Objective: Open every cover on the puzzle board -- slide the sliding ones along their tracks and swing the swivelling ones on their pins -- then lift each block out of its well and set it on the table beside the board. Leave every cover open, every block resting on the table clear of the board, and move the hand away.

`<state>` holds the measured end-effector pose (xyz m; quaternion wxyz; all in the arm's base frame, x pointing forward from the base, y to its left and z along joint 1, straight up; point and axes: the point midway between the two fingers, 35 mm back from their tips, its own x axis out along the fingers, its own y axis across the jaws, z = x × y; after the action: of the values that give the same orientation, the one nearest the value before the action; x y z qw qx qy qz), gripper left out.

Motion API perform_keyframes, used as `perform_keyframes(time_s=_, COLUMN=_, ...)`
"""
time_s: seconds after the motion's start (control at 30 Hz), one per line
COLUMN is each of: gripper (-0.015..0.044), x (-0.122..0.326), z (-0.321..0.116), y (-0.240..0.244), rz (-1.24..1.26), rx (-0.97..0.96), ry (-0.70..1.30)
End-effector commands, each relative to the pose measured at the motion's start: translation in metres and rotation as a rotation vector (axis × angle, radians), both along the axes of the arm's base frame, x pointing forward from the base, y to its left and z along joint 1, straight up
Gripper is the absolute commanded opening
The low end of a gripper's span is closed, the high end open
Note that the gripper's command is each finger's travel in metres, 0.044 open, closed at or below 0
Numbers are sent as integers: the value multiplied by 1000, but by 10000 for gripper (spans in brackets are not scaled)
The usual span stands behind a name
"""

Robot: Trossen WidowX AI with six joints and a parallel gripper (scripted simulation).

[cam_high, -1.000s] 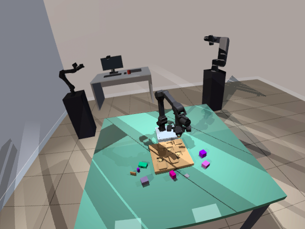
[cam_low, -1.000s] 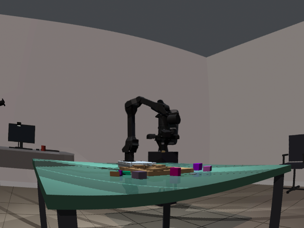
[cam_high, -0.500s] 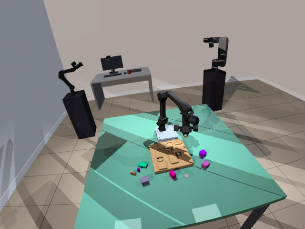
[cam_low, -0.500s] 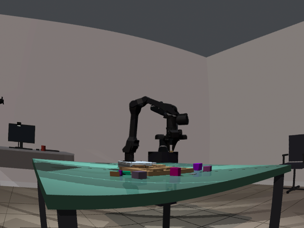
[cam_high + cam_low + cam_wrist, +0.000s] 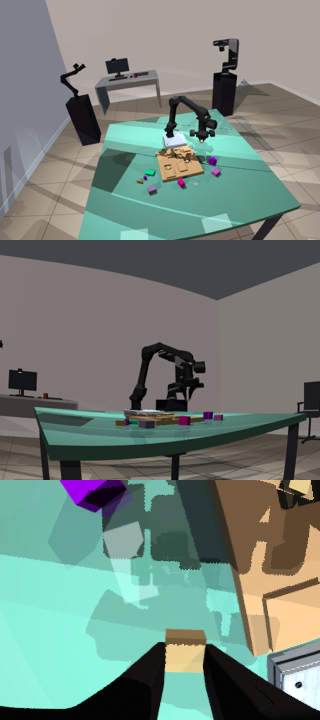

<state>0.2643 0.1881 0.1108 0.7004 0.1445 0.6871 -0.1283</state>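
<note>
Some pale blocks [image 5: 168,167] [image 5: 301,486] inside the board [image 5: 162,161] [image 5: 197,419] [image 5: 252,625]

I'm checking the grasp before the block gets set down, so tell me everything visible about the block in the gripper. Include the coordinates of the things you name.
The block [image 5: 201,141] [image 5: 188,399] [image 5: 185,655] is small, plain and pale tan, perhaps wood, with flat faces and straight edges; one visible side is darker brown. The gripper's two black fingers pinch it from opposite sides at their tips. It hangs above the green table, beside the puzzle board, touching neither.
</note>
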Motion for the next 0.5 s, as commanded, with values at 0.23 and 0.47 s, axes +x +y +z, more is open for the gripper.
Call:
perform_keyframes(time_s=0.23, gripper=80, x=0, z=-8, y=13, rz=-6, rx=-1, ry=-1)
perform_keyframes(time_s=0.47, gripper=80, x=2, z=-20, y=15, rz=-6, rx=-1, ry=-1)
